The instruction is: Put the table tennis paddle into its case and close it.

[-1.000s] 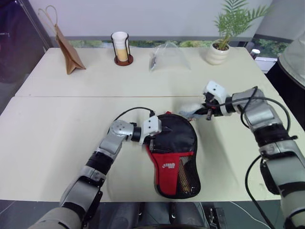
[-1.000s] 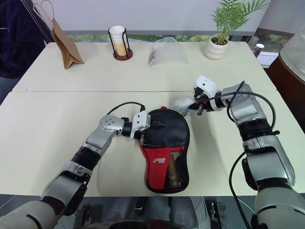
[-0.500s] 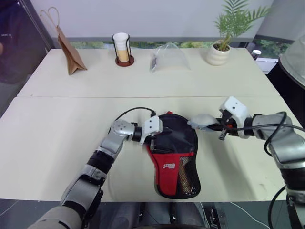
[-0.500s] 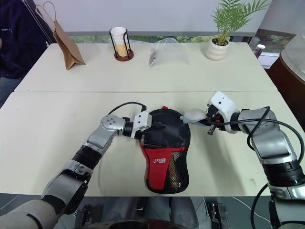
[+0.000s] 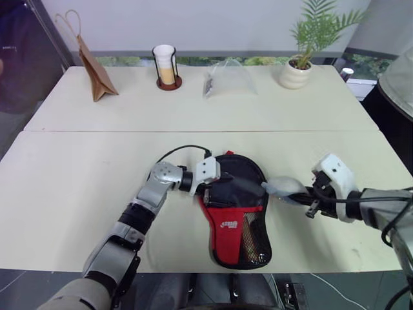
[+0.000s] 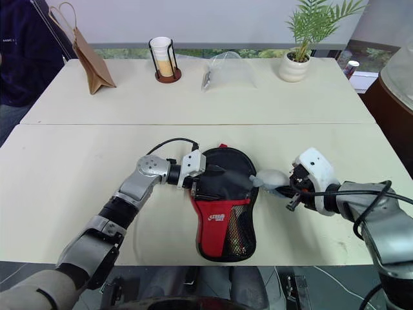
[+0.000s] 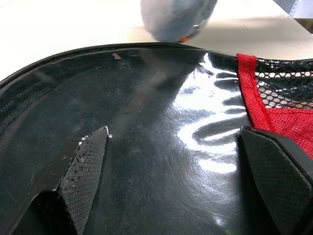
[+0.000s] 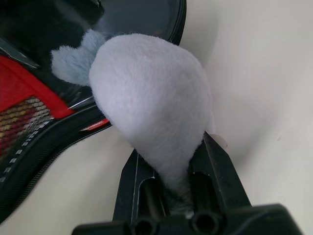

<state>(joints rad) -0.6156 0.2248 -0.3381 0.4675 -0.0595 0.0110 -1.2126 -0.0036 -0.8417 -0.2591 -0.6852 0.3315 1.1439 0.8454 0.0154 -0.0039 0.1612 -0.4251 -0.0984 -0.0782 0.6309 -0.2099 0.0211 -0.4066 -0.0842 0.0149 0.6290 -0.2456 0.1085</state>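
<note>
The case (image 5: 233, 223) lies flat on the near table. Its round end is black and its narrow end is red with a mesh pocket. The paddle is hidden from me. My left gripper (image 5: 210, 188) is at the case's upper left edge. It is open, with its fingers (image 7: 85, 164) spread wide over the glossy black face (image 7: 161, 161). My right gripper (image 5: 304, 199) is just off the case's right side, shut on a small grey fuzzy pouch (image 8: 151, 98). That pouch (image 5: 282, 186) is separate from the case.
Along the far table stand a brown paper bag (image 5: 93, 74), a cup in a wire holder (image 5: 166, 64), a clear plastic bag (image 5: 226, 77) and a potted plant (image 5: 298, 64). A person in dark clothes (image 6: 19, 58) stands at the far left corner.
My right gripper, still shut on the grey pouch, has swung from the case's far rim round to its right side and closer to me. My left gripper stayed put.
</note>
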